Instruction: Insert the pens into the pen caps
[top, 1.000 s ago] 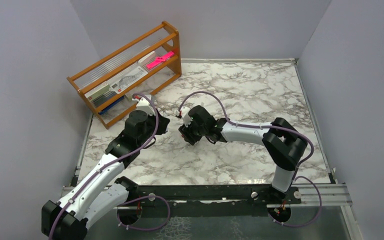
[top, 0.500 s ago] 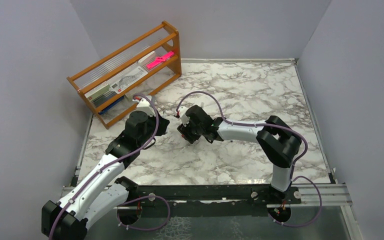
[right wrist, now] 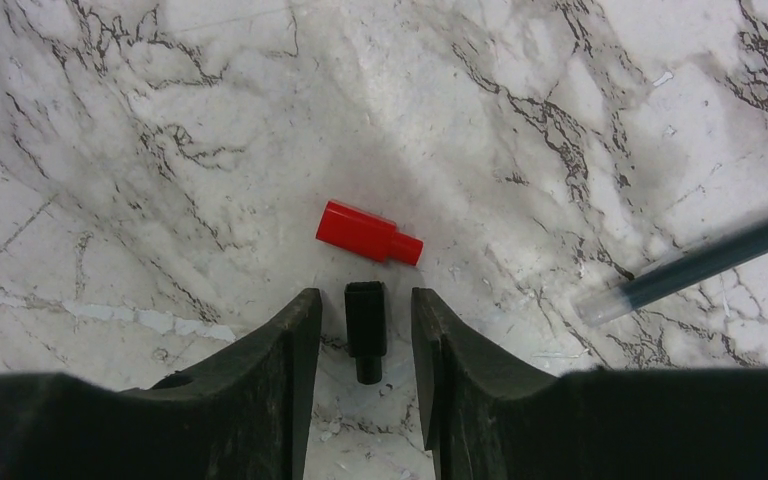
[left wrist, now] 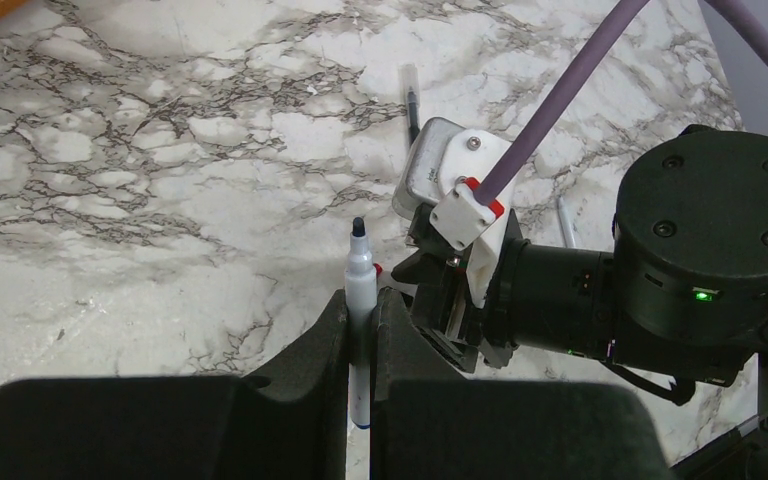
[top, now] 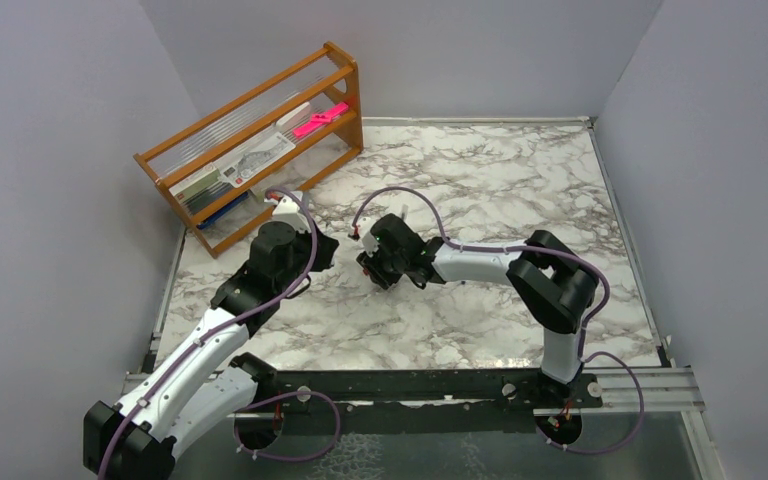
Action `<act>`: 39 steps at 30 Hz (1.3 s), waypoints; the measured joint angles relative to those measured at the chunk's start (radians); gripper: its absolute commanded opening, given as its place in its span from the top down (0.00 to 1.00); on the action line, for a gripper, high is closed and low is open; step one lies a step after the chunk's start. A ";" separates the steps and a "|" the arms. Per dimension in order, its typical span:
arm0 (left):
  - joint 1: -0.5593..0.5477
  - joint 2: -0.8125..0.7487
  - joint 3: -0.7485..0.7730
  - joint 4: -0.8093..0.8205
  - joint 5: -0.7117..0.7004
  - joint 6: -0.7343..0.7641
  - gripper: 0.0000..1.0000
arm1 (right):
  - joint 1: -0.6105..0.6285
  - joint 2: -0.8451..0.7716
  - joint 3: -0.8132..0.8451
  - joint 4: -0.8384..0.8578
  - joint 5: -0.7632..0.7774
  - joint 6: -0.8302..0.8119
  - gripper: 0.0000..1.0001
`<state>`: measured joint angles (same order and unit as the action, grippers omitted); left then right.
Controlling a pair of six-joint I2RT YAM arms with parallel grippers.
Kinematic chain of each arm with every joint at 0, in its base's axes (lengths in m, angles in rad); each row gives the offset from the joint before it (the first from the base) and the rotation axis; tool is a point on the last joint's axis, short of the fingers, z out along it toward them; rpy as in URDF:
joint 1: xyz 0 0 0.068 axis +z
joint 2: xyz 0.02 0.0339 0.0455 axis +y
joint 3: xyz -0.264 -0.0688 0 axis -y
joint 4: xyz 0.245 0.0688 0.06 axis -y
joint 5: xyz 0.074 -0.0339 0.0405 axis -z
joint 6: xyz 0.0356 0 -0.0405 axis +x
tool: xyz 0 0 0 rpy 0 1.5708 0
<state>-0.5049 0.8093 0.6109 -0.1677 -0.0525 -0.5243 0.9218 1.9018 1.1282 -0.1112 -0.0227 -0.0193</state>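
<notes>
Far left: a wooden rack (top: 260,140), not involved. Next, the left gripper (left wrist: 362,308) is clamped on a white pen (left wrist: 360,275). The barrel is pinched between the fingers and the dark tip is pointed toward the far side (uncapped). Just right of it, the right gripper (right wrist: 365,305) is held low over the marble table (right wrist: 110,120) with its jaws spread. The black cap (right wrist: 364,318) is lying between the fingers, touched on neither side. Just beyond it, and apart from it, the red cap (right wrist: 368,232) is lying. Further right a clear-barrelled pen (right wrist: 695,263) is seen loose on the table.

The step in hand is judged to be cap pickup: the pen is secured, the cap is not. For the next move, the jaws are to be closed squarely on the black cap without it being flicked away. The cap is then to be lifted and its open end lined up with the pen tip. Which end is open cannot be told.
</notes>
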 measured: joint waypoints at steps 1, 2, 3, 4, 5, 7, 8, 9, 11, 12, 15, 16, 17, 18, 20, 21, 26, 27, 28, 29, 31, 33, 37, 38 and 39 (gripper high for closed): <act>0.000 0.000 0.000 0.000 0.000 0.000 1.00 | 0.000 0.000 0.000 0.000 0.000 0.002 0.66; 0.000 0.000 0.000 0.000 0.000 0.000 1.00 | 0.000 0.000 0.000 0.000 0.000 0.004 0.72; 0.000 0.000 0.000 0.000 0.000 0.000 1.00 | 0.000 0.000 0.000 0.000 -0.001 0.006 0.77; 0.000 0.000 0.000 0.000 0.000 0.000 1.00 | 0.000 0.000 0.000 0.000 -0.001 0.007 0.82; 0.000 0.001 0.000 0.000 0.000 0.000 1.00 | 0.000 0.000 0.000 0.000 -0.001 0.010 0.83; 0.000 0.002 0.000 0.001 0.000 0.000 1.00 | 0.000 0.000 0.000 0.000 0.000 0.014 0.88; 0.000 0.003 0.000 0.001 0.001 0.000 1.00 | 0.002 0.000 0.000 -0.001 0.000 0.014 0.93; 0.000 0.003 0.000 0.001 0.001 0.000 1.00 | 0.001 0.000 -0.001 -0.001 0.000 0.014 0.97; 0.000 0.006 0.000 0.002 0.003 0.000 1.00 | 0.002 0.000 -0.002 0.000 0.002 0.019 0.99; 0.000 0.008 0.000 0.002 0.004 -0.001 1.00 | 0.002 -0.002 -0.003 0.000 0.002 0.025 0.99; 0.000 0.019 0.000 0.010 0.021 -0.010 1.00 | 0.001 -0.026 -0.027 0.003 0.013 0.044 0.99; 0.000 0.021 -0.002 0.022 0.034 -0.021 1.00 | 0.002 -0.046 -0.045 0.002 0.021 0.056 0.99; 0.000 0.022 -0.007 0.039 0.051 -0.030 1.00 | 0.002 -0.072 -0.064 0.002 0.032 0.071 0.99; 0.000 0.022 -0.018 0.070 0.077 -0.048 1.00 | 0.002 -0.107 -0.082 0.003 0.042 0.087 0.99; 0.001 0.023 -0.062 0.171 0.149 -0.100 1.00 | 0.002 -0.199 -0.113 0.007 0.066 0.130 0.99; 0.002 0.024 -0.095 0.239 0.192 -0.137 1.00 | 0.001 -0.254 -0.122 0.014 0.074 0.154 0.99; -0.010 0.076 -0.229 0.528 0.361 -0.295 1.00 | 0.001 -0.512 -0.129 0.130 0.100 0.283 0.99; -0.013 0.079 -0.239 0.559 0.377 -0.311 1.00 | 0.001 -0.558 -0.129 0.161 0.106 0.314 0.99; -0.017 0.080 -0.244 0.590 0.393 -0.326 1.00 | 0.001 -0.592 -0.129 0.185 0.108 0.337 0.99; -0.023 0.080 -0.245 0.631 0.411 -0.339 1.00 | 0.001 -0.622 -0.129 0.208 0.110 0.359 0.99; -0.037 0.080 -0.240 0.705 0.435 -0.356 1.00 | 0.001 -0.660 -0.129 0.246 0.111 0.396 0.99; -0.056 0.087 -0.228 0.755 0.450 -0.364 1.00 | 0.001 -0.674 -0.129 0.279 0.110 0.430 0.99; -0.111 0.109 -0.208 0.839 0.454 -0.368 1.00 | 0.001 -0.692 -0.140 0.325 0.108 0.484 0.99; -0.126 0.115 -0.206 0.858 0.453 -0.368 1.00 | 0.001 -0.700 -0.156 0.344 0.108 0.497 0.99; -0.139 0.119 -0.205 0.872 0.452 -0.368 1.00 | 0.001 -0.713 -0.178 0.362 0.108 0.506 0.99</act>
<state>-0.6441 0.9283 0.4057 0.7044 0.3996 -0.8921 0.9230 1.1893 0.9501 0.2504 0.0849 0.4866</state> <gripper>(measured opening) 0.065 0.148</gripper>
